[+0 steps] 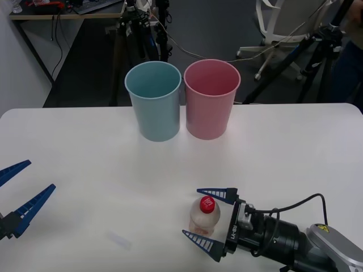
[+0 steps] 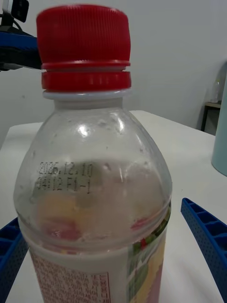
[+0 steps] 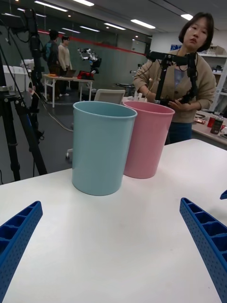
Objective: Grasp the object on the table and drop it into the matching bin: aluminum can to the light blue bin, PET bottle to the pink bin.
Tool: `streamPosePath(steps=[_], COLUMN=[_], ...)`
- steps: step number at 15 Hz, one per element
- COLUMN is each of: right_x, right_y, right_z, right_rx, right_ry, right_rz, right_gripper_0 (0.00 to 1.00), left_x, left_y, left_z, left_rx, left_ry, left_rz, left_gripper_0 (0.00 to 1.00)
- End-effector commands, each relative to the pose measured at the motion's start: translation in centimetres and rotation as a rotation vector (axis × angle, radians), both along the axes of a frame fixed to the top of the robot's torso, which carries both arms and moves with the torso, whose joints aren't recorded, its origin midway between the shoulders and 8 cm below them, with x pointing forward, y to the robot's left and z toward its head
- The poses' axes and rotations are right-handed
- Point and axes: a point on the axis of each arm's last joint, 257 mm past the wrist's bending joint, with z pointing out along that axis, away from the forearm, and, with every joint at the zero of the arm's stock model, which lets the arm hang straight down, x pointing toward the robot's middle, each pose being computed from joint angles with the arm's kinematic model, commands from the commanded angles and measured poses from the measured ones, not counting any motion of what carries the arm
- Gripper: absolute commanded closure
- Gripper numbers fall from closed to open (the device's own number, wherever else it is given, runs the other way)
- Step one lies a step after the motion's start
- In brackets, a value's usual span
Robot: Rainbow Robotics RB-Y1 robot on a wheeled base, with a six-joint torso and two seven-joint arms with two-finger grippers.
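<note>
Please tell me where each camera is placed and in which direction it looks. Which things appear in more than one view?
Front: above the arms, looking down at the table; both pincers, left and right, open.
Right wrist: facing the PET bottle between its fingers.
Left wrist: facing the light blue bin and pink bin.
Shared: front and left wrist show both bins; front and right wrist, the bottle.

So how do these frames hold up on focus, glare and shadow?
Right wrist view: the PET bottle is so close it looms, small highlights on its shoulder, printed date still legible. Front view: even light, soft faint shadows under the pink bin and light blue bin. Left wrist view: bins sharp, ceiling strip lights bright, no glare on the table.
</note>
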Motion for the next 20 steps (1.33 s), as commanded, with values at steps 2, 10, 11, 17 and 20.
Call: streamPosePath(steps=[2,10,11,17,20], right_x=[0.1,-0.5,-0.4,-0.6,0.2], right_y=[-0.2,-1.3,-1.6,-5.0,-7.4], right_z=[0.1,-0.3,-0.2,1.3,2.2], right_rx=[0.001,-0.009,-0.005,-0.002,-0.017], right_ry=[0.008,0.026,0.026,0.027,0.011], right_rz=[0.001,0.012,0.008,-0.056,-0.136], right_gripper_0=[1.0,1.0,1.0,1.0,1.0], left_x=[0.0,0.0,0.0,0.0,0.0], left_y=[0.0,0.0,0.0,0.0,0.0], left_z=[0.0,0.0,0.0,0.0,0.0], left_rx=[0.0,0.0,0.0,0.0,0.0], left_ry=[0.0,0.0,0.0,0.0,0.0], left_rz=[0.0,0.0,0.0,0.0,0.0], left_gripper_0=[0.0,0.0,0.0,0.0,0.0])
